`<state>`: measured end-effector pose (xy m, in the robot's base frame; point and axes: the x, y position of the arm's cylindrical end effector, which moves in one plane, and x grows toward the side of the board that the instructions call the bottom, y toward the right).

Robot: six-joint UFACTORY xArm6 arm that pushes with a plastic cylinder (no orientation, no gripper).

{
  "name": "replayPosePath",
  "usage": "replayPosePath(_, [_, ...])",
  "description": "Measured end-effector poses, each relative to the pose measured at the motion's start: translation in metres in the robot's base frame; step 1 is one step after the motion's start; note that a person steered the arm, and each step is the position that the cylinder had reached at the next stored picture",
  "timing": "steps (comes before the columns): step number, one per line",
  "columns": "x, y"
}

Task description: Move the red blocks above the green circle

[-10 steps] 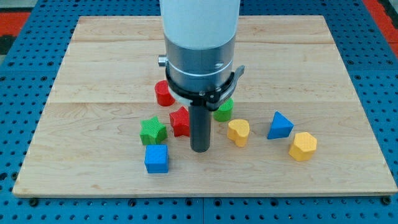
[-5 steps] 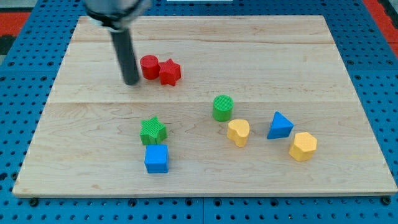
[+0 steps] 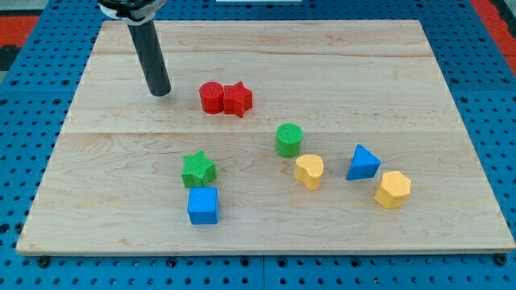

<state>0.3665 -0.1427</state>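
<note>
A red cylinder (image 3: 211,97) and a red star (image 3: 238,99) sit touching side by side in the upper middle of the wooden board (image 3: 363,72). The green circle block (image 3: 289,139) stands below and to the right of them. My tip (image 3: 160,92) rests on the board to the left of the red cylinder, a short gap apart from it. The dark rod rises from it to the view's top.
A green star (image 3: 198,169) sits above a blue cube (image 3: 202,205) at lower left of centre. A yellow heart (image 3: 309,171), a blue triangle (image 3: 362,163) and a yellow hexagon (image 3: 393,189) lie at lower right.
The two red blocks have moved right and slightly down, closer to the green circle. My tip has shifted slightly left and up, away from the red cylinder.
</note>
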Motion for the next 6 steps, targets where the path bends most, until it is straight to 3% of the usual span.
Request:
replayPosePath(2, [0.021, 0.106])
replayPosePath(6, [0.018, 0.109])
